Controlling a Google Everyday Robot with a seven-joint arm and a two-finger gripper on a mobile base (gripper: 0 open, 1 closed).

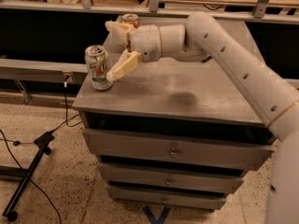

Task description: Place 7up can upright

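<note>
The 7up can, silvery with green markings and a silver top, stands upright on the grey cabinet top near its front left corner. My gripper is just to the right of the can and is open, holding nothing. One beige finger slants down toward the can's lower right side, very close to it. The other finger points left above and behind the can. The white arm reaches in from the right.
An orange-brown patterned can stands at the back of the cabinet top, behind the gripper. The cabinet has several drawers. A stand and cables lie on the floor at the left. A dark shelf runs behind.
</note>
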